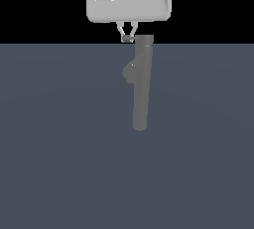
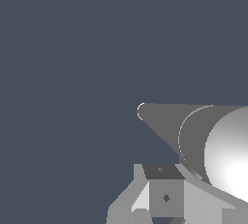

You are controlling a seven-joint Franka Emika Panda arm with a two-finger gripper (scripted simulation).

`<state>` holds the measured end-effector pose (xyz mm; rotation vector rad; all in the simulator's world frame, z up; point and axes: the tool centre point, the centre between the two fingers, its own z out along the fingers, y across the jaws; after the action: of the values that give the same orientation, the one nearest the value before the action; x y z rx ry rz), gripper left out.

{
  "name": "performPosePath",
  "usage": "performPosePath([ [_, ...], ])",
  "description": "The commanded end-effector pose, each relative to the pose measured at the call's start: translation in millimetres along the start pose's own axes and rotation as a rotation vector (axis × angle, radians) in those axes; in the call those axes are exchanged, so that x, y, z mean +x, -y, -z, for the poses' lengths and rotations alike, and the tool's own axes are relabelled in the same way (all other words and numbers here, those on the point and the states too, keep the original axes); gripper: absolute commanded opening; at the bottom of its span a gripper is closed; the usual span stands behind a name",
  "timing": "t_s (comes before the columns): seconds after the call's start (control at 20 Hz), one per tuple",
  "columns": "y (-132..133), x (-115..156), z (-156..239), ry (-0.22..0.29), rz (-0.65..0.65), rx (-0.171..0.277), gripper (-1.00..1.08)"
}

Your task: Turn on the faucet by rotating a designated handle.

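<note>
The faucet [image 1: 141, 89] is a tall dark grey column standing on the floor, with a short stub spout [image 1: 130, 72] on the side toward the exterior view's left. My gripper [image 1: 127, 36] hangs above it, just to the exterior view's left of the column's cap. Its fingers form a narrow V, with the handle's end between their tips. A small dark grey piece at the fingertips seems to be the handle [image 1: 131, 39], jutting from the cap. In the wrist view the column [image 2: 167, 121] is seen from above with its bright cap [image 2: 230, 157]. The column narrows away from the cap.
A flat dark blue-grey floor [image 1: 59, 148] spreads around the faucet, with black background above its far edge. Nothing else stands on it in either view.
</note>
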<state>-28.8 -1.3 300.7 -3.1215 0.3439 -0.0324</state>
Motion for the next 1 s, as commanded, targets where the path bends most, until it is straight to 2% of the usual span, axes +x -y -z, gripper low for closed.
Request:
performPosePath([
  [0.0, -0.9, -18.3, 0.2, 0.019, 0.006, -0.003, -1.00],
  [0.2, -4.2, -28.2, 0.5, 0.020, 0.007, -0.003, -1.00],
  [0.25, -5.5, -16.9, -0.7, 0.008, 0.001, -0.001, -1.00],
  [0.8, -50.5, -41.6, 1.0, 0.020, 0.007, -0.003, -1.00],
  [0.85, -50.5, -41.6, 1.0, 0.020, 0.007, -0.003, -1.00],
  [0.9, -29.7, -36.8, -0.5, 0.012, 0.039, -0.001, -1.00],
  [0.95, -36.4, -34.6, -0.4, 0.013, 0.035, -0.001, -1.00],
])
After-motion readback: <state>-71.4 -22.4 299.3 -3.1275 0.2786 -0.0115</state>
